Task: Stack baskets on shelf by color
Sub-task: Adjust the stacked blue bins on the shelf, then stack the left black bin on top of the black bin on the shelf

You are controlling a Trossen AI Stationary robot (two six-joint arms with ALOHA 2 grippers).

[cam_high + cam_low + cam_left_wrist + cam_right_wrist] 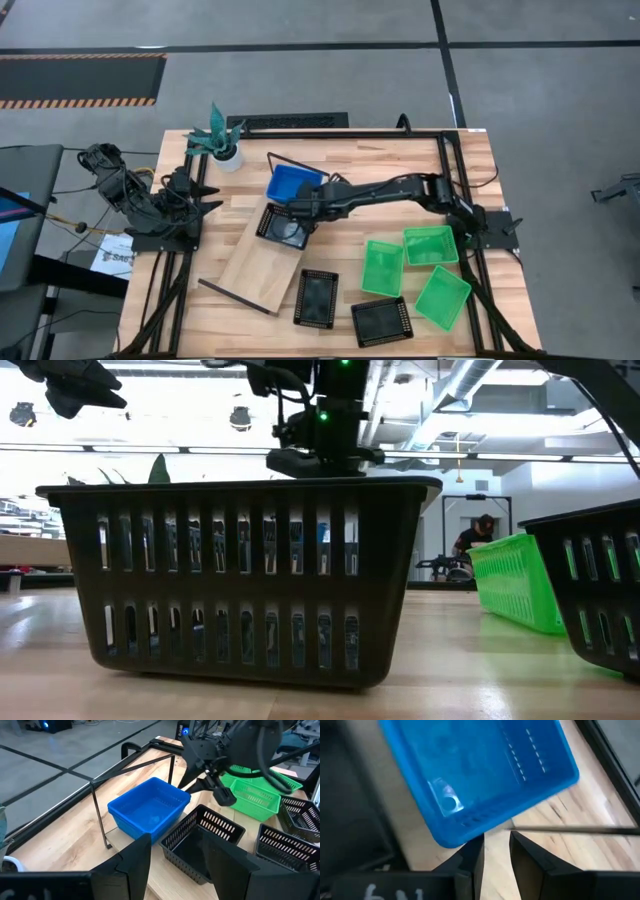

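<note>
The shelf (262, 268) lies slantwise on the table. A blue basket (292, 183) (150, 810) (485, 775) rests on its far end beside the wire frame (100, 812). A black basket (283, 226) (202, 842) sits right next to it on the plank. My right gripper (300, 206) (216, 787) (496, 851) hovers over the seam between these two, fingers a narrow gap apart with bare wood showing between them. Two black baskets (316, 297) (382, 321) and three green ones (383, 266) (430, 245) (442, 297) stand on the table. My left gripper (175, 865) is open, parked at the left edge.
A potted plant (222, 140) stands at the far left of the table. In the low view a black basket (240, 580) fills the foreground, with a green basket (515, 585) and another black one (600, 595) to its right. A person (475, 540) sits far behind the table.
</note>
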